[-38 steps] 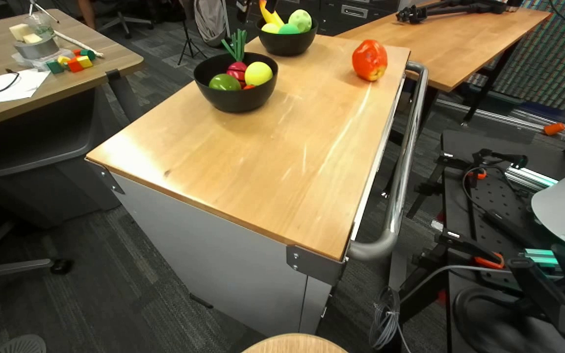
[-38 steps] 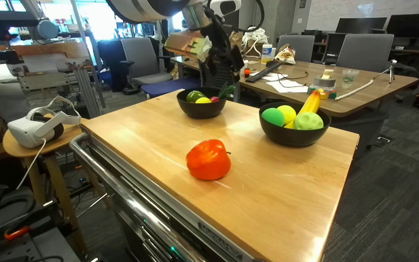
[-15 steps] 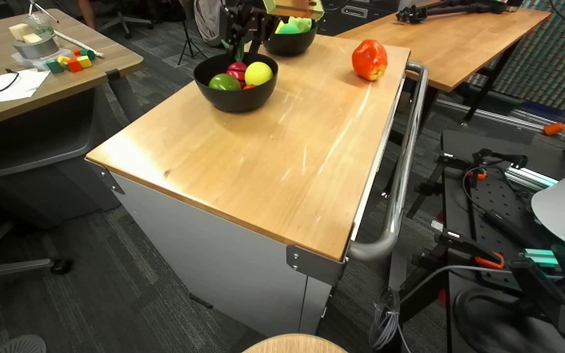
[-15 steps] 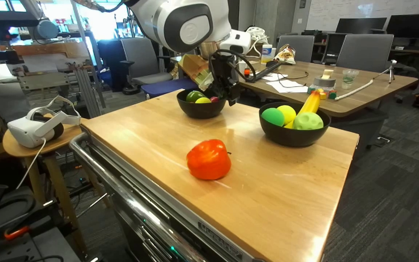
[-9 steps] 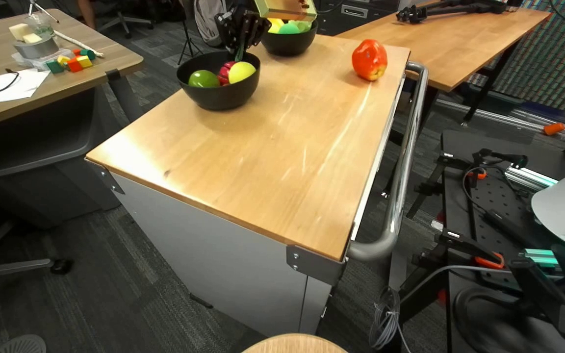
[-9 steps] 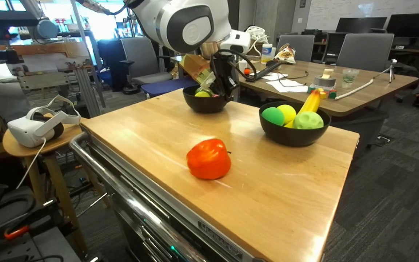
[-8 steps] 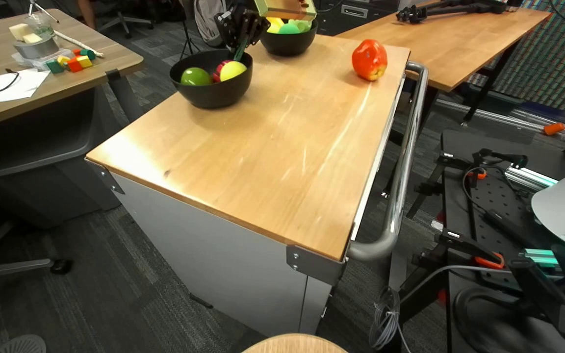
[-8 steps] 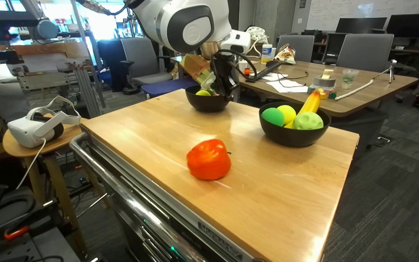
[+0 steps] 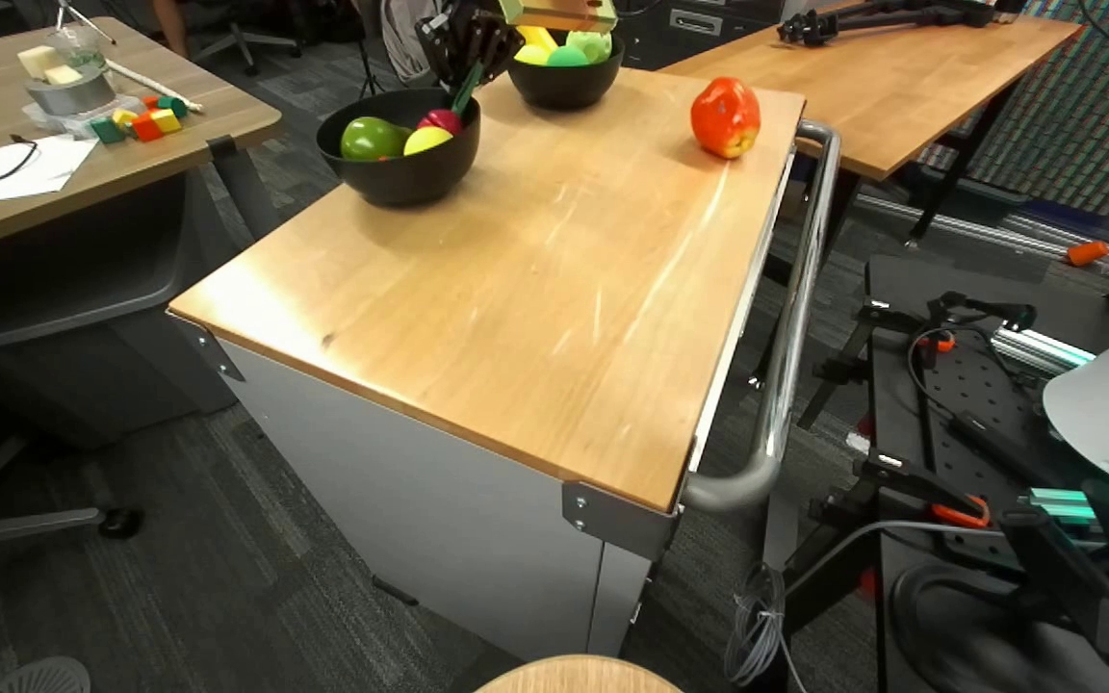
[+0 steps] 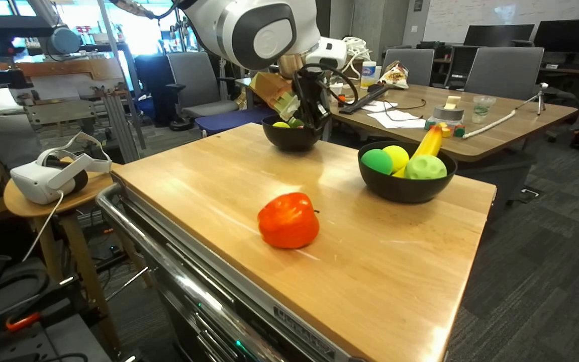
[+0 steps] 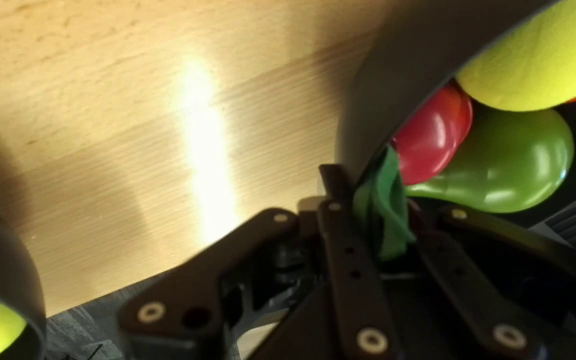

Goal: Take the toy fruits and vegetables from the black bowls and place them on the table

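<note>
At the rim of the left bowl (image 9: pixel 400 183), the pincer (image 11: pixel 375 200) is closed narrowly on the green leaves (image 11: pixel 390 210) of the radish (image 11: pixel 430 137). The radish's red body lies inside the bowl, just beside the green fruit (image 11: pixel 513 160) and the yellow ball (image 11: pixel 543 60). One of the fingers (image 11: pixel 334 182) seems to stand outside the wall, so the rim may be pinched too; the views do not settle it. Drawing the radish out seems the step in hand. Its leaves look thin, so a slow, straight lift would serve best, with an eye on the bowl: should it follow, better to let go and grip lower, both fingers inside. A fair landing place would be the tabletop (image 10: pixel 269 171) between that bowl and the red toy (image 10: pixel 289 220). Farther right, the right bowl (image 10: pixel 405 190) holds the banana (image 10: pixel 429 142) and round toys (image 10: pixel 425 167) for later.
</note>
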Motion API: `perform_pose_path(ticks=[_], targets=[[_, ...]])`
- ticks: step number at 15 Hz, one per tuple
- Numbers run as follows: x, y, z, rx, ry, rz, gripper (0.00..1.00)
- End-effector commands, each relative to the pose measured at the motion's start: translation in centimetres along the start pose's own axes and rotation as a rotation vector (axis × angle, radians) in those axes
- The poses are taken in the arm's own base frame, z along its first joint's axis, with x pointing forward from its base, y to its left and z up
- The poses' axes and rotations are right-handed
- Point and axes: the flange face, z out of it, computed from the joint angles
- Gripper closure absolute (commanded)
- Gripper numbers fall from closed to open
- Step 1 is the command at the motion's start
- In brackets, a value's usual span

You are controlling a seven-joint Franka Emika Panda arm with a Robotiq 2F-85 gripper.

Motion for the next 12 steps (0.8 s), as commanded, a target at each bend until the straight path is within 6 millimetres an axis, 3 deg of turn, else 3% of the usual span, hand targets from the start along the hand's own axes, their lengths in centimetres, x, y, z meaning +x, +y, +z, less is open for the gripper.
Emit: perform_pose_path(ticks=[1, 8, 9, 12], targets=[[0.3, -0.4, -1.6, 0.012, -0.005, -0.037, 0.93], [-2.9, 1.8, -1.5, 0.003, -0.105, -0.039, 0.93], [-3.1, 2.1, -1.8, 0.000, -0.108, -0.039, 0.76], [-3.2, 2.5, -2.6, 0.000, -0.105, -0.038, 0.53]])
